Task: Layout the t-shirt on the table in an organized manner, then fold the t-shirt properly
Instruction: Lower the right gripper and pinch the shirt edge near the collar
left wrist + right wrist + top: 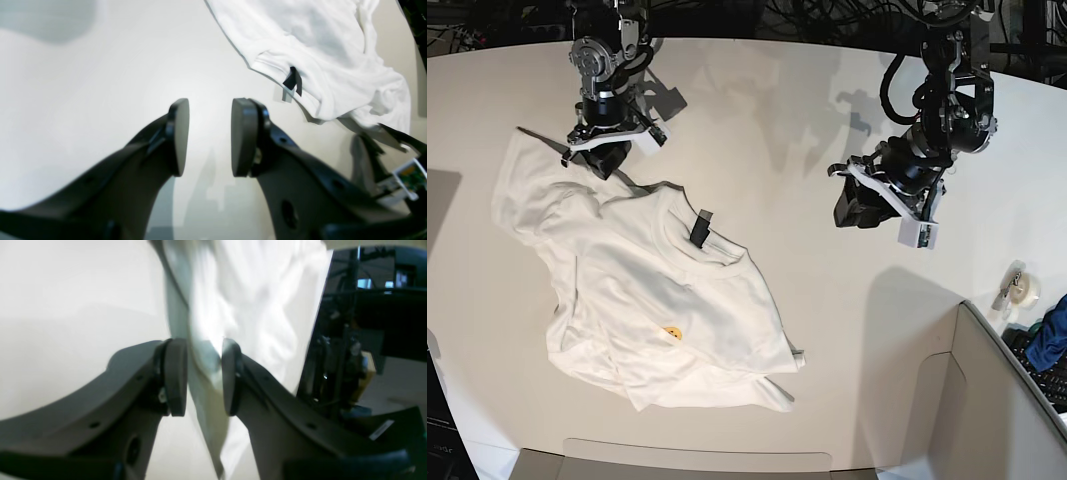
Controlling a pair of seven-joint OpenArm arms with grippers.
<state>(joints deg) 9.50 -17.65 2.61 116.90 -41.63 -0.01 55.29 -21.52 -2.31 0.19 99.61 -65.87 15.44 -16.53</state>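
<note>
The t-shirt [652, 300] lies crumpled on the table [777, 100], toward the base view's left, chest side up with the yellow emblem [671, 333] showing and the dark neck label [700, 228] sticking up at the collar. One sleeve stretches toward the far left corner, where the right gripper [203, 376] is well above the shirt's edge — its pads sit part-way closed with nothing between them. The left gripper [208, 136] hangs over bare table, well apart from the shirt, jaws parted with nothing between them. In its wrist view the collar and label [293, 81] lie off to the upper right. A grey box wall [987, 400] stands at the near right corner.
</note>
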